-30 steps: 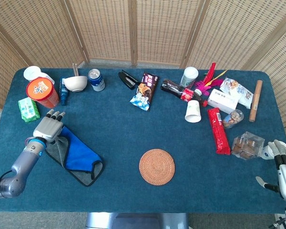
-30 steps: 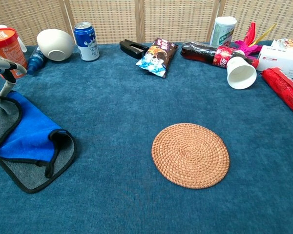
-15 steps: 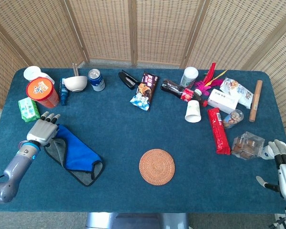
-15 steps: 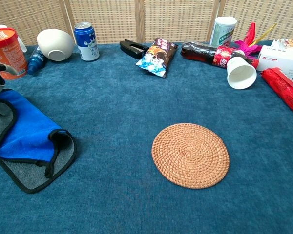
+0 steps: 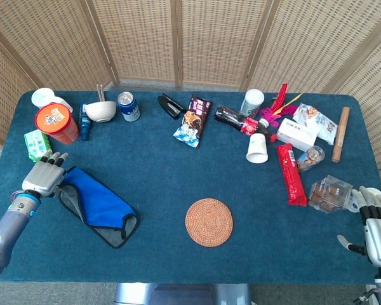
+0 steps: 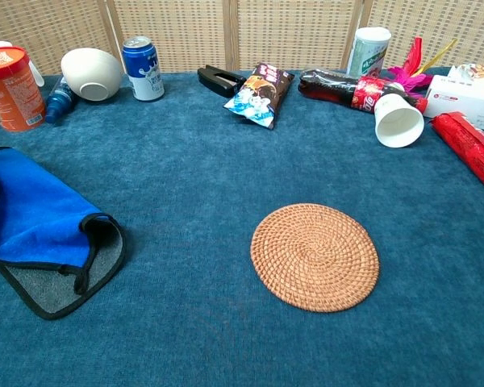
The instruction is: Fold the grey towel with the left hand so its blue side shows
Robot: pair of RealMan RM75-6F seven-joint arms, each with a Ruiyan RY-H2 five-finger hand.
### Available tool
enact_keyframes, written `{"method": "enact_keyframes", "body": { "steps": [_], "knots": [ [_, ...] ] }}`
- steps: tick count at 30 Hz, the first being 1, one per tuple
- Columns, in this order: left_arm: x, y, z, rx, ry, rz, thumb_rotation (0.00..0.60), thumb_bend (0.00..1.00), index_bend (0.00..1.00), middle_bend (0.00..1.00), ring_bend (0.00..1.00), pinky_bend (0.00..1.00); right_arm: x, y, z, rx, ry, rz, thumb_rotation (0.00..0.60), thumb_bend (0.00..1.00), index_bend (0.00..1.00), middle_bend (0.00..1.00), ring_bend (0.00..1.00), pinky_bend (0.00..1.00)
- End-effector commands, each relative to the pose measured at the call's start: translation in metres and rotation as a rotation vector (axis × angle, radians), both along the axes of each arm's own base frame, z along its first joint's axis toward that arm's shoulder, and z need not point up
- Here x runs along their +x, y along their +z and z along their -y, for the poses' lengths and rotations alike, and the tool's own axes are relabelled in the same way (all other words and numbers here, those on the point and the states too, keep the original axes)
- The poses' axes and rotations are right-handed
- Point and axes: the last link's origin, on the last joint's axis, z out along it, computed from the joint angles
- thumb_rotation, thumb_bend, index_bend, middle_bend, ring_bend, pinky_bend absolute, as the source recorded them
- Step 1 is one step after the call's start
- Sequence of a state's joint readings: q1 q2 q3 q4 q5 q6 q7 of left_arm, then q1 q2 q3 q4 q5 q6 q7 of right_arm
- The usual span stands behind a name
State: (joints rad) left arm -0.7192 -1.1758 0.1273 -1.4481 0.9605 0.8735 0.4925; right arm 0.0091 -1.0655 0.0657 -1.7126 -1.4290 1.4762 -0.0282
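The grey towel (image 5: 96, 203) lies folded at the table's front left, its blue side up and a grey strip with black edging along its near rim; the chest view shows the towel (image 6: 40, 222) at the left edge. My left hand (image 5: 42, 175) holds the towel's far-left corner, fingers partly closed. It is out of the chest view. My right hand (image 5: 376, 219) hovers above the table's front right edge with fingers apart and empty.
An orange tub (image 5: 56, 122), green pack (image 5: 37, 145), white bowl (image 5: 100, 111) and blue can (image 5: 128, 106) stand behind the towel. A woven coaster (image 5: 209, 221) lies mid-front. Snack bags, a cola bottle, cups and boxes crowd the back right.
My left hand has kept hold of the towel's corner and drawn back to the left, leaving the chest view. The towel's held part has moved left with it. The right hand has barely moved.
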Motion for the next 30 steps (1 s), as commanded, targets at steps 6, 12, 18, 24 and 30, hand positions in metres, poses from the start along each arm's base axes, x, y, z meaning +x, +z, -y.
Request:
{"method": "enact_keyframes", "body": {
  "steps": [6,12,18,24,30],
  "knots": [
    [-0.012,-0.007,-0.002,-0.013,-0.014,0.027,0.6,0.56,0.48,0.0,0.0,0.0,0.001,-0.005,0.001,0.008,-0.007,-0.017,0.6,0.0,0.0,0.0,0.0,0.0],
    [-0.02,-0.002,0.001,-0.021,0.006,0.034,0.6,0.56,0.3,0.0,0.0,0.0,0.001,-0.005,0.002,0.005,-0.012,-0.022,0.6,0.0,0.0,0.0,0.0,0.0],
    [-0.021,0.004,0.003,-0.018,0.019,0.052,0.6,0.55,0.15,0.0,0.0,0.0,0.001,-0.007,0.002,0.012,-0.013,-0.022,0.6,0.0,0.0,0.0,0.0,0.0],
    [-0.011,0.002,0.002,-0.02,-0.002,0.089,0.6,0.55,0.17,0.0,0.0,0.0,0.003,-0.006,0.002,0.009,-0.008,-0.015,0.6,0.0,0.0,0.0,0.0,0.0],
    [0.0,-0.002,0.006,-0.043,-0.026,0.112,0.6,0.55,0.18,0.0,0.0,0.0,0.003,-0.002,0.001,0.0,-0.006,-0.005,0.6,0.0,0.0,0.0,0.0,0.0]
  ]
}}
